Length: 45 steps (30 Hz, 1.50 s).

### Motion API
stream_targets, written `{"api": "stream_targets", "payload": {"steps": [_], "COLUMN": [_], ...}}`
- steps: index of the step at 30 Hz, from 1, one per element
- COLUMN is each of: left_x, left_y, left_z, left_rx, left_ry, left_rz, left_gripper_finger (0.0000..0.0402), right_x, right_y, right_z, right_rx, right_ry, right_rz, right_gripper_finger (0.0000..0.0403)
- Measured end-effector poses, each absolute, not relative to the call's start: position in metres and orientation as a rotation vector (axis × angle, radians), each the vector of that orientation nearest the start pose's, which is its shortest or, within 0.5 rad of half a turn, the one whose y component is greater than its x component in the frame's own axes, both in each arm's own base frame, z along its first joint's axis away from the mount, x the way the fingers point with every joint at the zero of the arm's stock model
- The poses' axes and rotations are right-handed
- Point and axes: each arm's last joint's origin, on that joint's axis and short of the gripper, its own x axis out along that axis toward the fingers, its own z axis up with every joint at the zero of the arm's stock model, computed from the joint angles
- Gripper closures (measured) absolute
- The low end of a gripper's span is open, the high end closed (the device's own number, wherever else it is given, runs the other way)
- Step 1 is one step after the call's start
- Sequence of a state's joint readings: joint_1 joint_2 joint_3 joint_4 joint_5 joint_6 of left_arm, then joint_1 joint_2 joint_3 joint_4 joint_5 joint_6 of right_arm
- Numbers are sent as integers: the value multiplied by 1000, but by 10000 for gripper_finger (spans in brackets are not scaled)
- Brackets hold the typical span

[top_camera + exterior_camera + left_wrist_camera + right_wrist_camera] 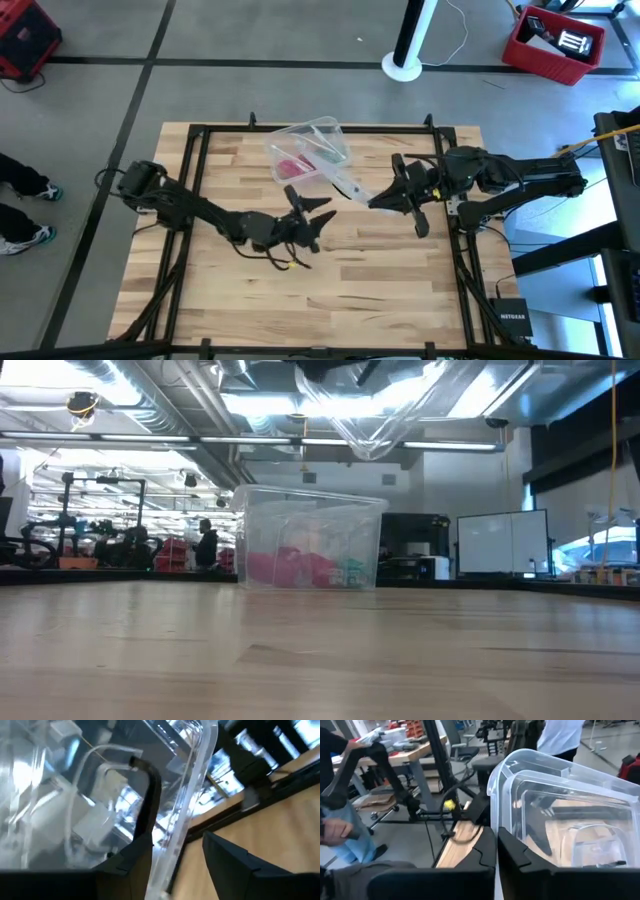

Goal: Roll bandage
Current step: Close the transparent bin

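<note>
A clear plastic box (297, 163) stands on its base at the table's far middle, with pink and green contents (300, 568) inside. The bandage does not show as a strip or roll of its own. A clear lid (330, 150) hangs tilted in the air over and beside the box (310, 545), and my right gripper (383, 201) is shut on it. My left gripper (312, 210) is open at the lid's near edge. Whether both of its fingers (145, 815) are still short of the clear wall, I cannot tell. My right gripper pinches the lid's rim (494, 822) between its two fingers, at the lid's right-hand end. The fingers come roughly level from the table's right side. The lid (370, 410) is lifted clear of the box and table, tilted. My left gripper has the lid's rim (192, 805) between its open fingers; whether either finger touches it, I cannot tell.
A black frame (190, 180) runs round the wooden tabletop (330, 290). A small yellow piece (291, 264) is on the left arm's cables. People stand beyond the table in the right wrist view. The near half of the tabletop is bare wood.
</note>
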<state>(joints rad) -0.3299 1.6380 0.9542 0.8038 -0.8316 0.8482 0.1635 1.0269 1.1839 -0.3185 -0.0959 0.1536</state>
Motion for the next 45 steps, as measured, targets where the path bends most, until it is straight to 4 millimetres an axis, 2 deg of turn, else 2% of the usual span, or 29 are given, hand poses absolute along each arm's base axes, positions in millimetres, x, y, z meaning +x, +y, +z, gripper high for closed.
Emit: {"api": "stream_targets", "payload": {"steps": [4,8,15,24,35,39,42,45], "left_x": [359,369,365,359,365,365,366,366], "left_y": [-88,-84,-88,-109,-87,-84,-84,-83], "left_z": [271,277,285,285,286,286,286,286], "left_rx": [869,900,868,858,843,837,840,840], "left_ry": [162,183,189,163,183,183,183,174], "left_rz": [584,627,679,621,683,690,687,676], "left_gripper_finger": [235,235,235,235,235,236,257,298], "right_x": [216,220,221,221,221,224,227,232], "right_y": [38,39,39,39,40,40,41,42], "right_z": [412,411,411,409,411,409,408,405], "right_rx": [148,147,146,124,146,146,147,147], "right_ry": [153,146,146,162,137,148,156,161], "right_rz": [248,246,246,246,262,263,267,276], "right_gripper_finger": [402,402,402,402,402,402,402,399]}}
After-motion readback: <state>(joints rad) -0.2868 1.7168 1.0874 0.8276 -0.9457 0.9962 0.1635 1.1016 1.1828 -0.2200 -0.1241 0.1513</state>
